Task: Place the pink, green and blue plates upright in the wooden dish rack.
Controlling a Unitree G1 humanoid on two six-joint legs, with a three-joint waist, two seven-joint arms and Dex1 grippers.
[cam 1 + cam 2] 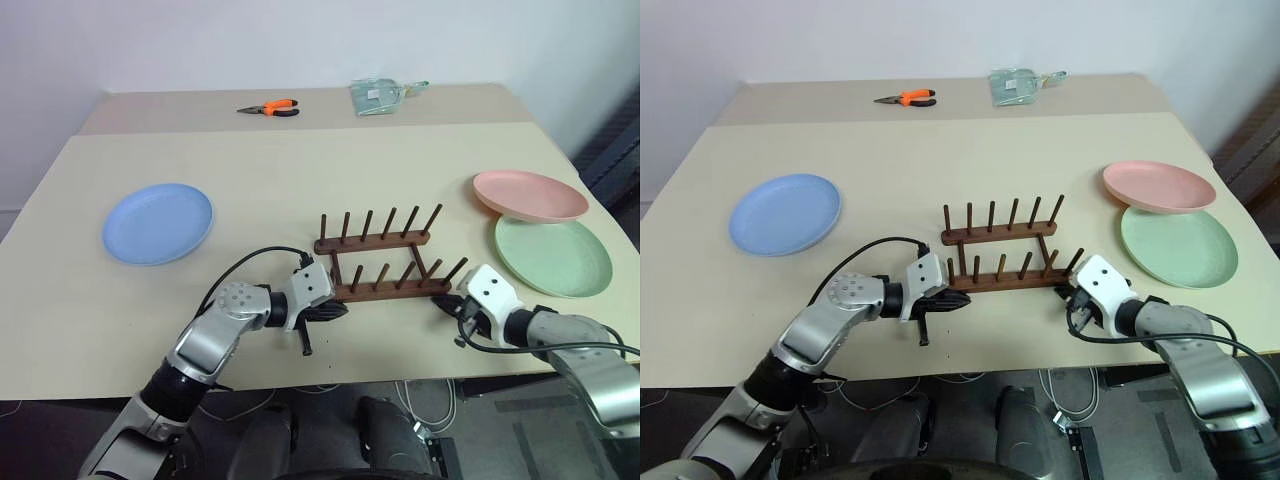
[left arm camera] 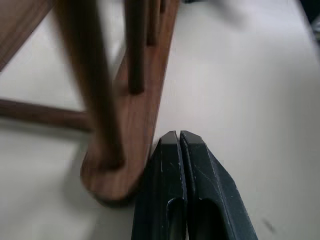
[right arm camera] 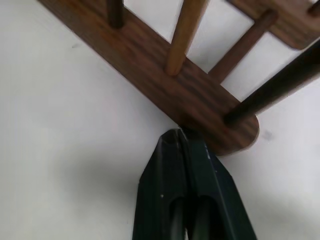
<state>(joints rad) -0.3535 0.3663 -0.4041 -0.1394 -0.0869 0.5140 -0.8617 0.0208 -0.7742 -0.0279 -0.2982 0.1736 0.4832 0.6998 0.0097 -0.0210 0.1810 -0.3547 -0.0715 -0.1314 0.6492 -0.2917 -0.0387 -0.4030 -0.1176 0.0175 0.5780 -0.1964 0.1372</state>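
Item one: wooden dish rack [image 1: 385, 258], dark brown, two parallel base bars with upright pegs, standing at the middle of the worktop [image 1: 300, 160] and holding no plates.

Item two: my left claw [image 1: 338, 311], clenched with its two black fingers pressed flat together and nothing between them. It sits at the rack's 8 o'clock, tips right beside the rounded end of the near base bar; in my left wrist view the fingers [image 2: 172, 165] lie just against the side of that bar end.

Item three: my right claw [image 1: 445, 305], likewise clenched on nothing. It sits at the rack's 4 o'clock, at the opposite end of the near bar; in my right wrist view its fingers [image 3: 175, 160] meet the edge of the bar close to its rounded end.

Item four: blue plate [image 1: 158, 222], lying flat at the rack's 9 o'clock, well apart from it.

Item five: green plate [image 1: 553, 256], flat at the rack's 3 o'clock, near my right arm.

Item six: pink plate [image 1: 529, 195], at the rack's 2 o'clock, its near rim overlapping the far rim of the green plate.

Item seven: orange-handled pliers [image 1: 270, 108], at 11 o'clock on the far strip of the worktop.

Item eight: pale green dustpan [image 1: 378, 96], at 12 o'clock on that same strip.
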